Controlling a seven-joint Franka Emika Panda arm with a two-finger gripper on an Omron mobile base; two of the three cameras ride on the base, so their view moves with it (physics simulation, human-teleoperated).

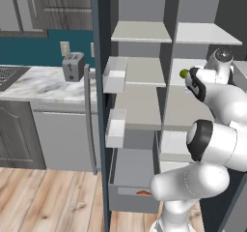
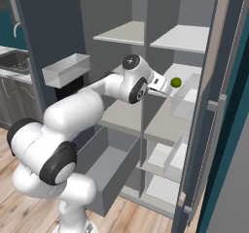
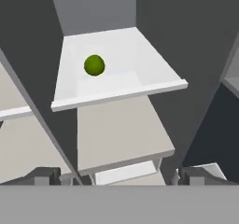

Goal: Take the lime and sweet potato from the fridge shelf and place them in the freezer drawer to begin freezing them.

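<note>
The lime (image 3: 94, 65) is a small bright-green ball lying on a white fridge shelf (image 3: 130, 78) in the right column, at mid height. It also shows at the shelf's front (image 1: 183, 73) (image 2: 175, 82). My gripper (image 3: 119, 176) is open and holds nothing. It hangs just in front of the shelf, a short way back from the lime and apart from it (image 2: 163, 89). The freezer drawer (image 1: 130, 170) is pulled out at the bottom left. A sliver of the orange-red sweet potato (image 1: 143, 193) shows inside it, just behind the front panel.
Two white bins (image 1: 115, 75) (image 1: 116, 128) hang on the left door. More bins (image 2: 185, 101) line the right door, close beside the gripper. Light-grey shelves (image 3: 121, 134) lie below the lime's shelf. A toaster (image 1: 73, 65) stands on the marble counter at the left.
</note>
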